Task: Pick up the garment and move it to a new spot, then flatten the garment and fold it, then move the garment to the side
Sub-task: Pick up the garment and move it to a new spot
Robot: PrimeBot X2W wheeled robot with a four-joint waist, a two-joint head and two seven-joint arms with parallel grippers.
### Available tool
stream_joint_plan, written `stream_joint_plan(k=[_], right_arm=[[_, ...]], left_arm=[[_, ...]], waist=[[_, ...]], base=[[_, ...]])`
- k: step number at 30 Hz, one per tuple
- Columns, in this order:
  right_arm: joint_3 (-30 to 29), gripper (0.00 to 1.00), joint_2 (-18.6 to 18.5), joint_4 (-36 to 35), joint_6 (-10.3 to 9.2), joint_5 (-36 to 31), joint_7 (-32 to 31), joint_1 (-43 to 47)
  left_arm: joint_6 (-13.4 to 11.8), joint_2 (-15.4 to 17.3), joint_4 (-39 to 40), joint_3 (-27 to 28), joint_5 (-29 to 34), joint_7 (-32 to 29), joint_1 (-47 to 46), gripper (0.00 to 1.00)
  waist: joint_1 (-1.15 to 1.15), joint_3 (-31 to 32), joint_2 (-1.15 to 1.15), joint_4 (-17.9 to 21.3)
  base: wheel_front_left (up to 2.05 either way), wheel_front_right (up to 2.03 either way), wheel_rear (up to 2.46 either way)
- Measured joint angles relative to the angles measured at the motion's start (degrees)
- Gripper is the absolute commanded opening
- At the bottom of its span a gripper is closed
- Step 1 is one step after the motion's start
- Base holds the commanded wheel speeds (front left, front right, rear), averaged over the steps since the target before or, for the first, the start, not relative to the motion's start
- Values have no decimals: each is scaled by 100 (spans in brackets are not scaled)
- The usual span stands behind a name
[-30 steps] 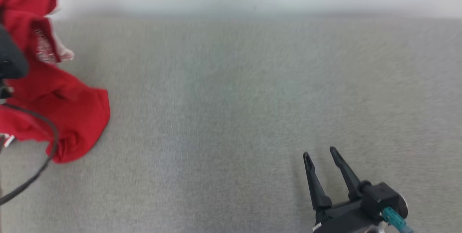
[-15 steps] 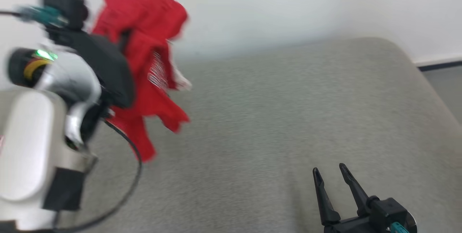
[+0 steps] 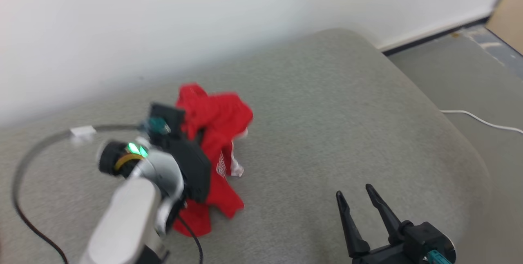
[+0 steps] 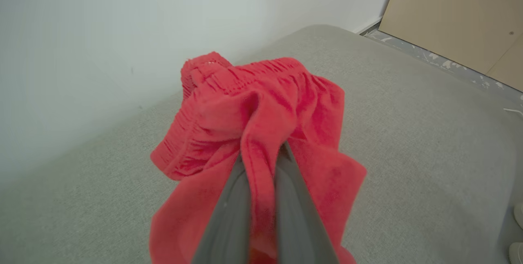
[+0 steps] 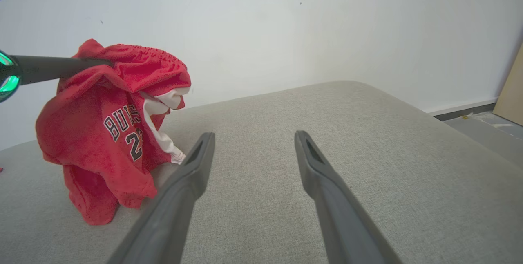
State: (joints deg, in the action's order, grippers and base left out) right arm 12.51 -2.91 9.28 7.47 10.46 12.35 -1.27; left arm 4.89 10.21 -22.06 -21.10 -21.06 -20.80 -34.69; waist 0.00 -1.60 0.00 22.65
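The garment (image 3: 216, 121) is a pair of red fleece shorts with black-and-white lettering and a white side stripe. It hangs bunched from my left gripper (image 4: 263, 153), which is shut on a fold near the elastic waistband (image 4: 245, 78). In the right wrist view the left fingers (image 5: 61, 68) come in level from the left. There the garment (image 5: 102, 141) droops from them, and its lower end touches the grey cushion (image 5: 286, 198). My right gripper (image 3: 353, 190) stands open and empty at the lower right, apart from the cloth; its own view also shows the right gripper (image 5: 253, 135).
The grey cushion (image 3: 335, 104) rounds off at its right edge, with floor (image 3: 461, 76) and a white cable (image 3: 482, 121) beyond. A white wall (image 3: 204, 19) runs behind. A black cable (image 3: 20, 174) loops left of my left arm. A wooden panel (image 4: 457, 19) stands far right.
The head camera has swung, so the whole picture shifted. My left arm lifted the garment off the cushion and now holds it lower, with its hem touching down. The right gripper stays open.
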Motion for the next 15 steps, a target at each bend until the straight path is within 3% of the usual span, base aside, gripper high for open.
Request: stream_joint_plan(k=[7,8,9,15], right_arm=[[81,100,-1,0,0,5,-27,-26],[79,100,-1,0,0,5,-32,-26],[82,100,0,0,0,3,-44,-26],[-87,100,1,-33,0,-47,-87,16]], left_arm=[[-96,-264,-995,-345,312,791,179,0],[-131,-300,-1132,-367,349,918,175,38],[-140,-323,-1258,-394,369,1029,164,100],[-291,-525,-1726,-342,270,1592,137,100]], waist=[[0,-137,1,398],[1,-165,1,421],[1,-188,1,439],[1,-192,1,360]], base=[[0,0,0],[0,0,0],[0,0,0],[0,0,0]])
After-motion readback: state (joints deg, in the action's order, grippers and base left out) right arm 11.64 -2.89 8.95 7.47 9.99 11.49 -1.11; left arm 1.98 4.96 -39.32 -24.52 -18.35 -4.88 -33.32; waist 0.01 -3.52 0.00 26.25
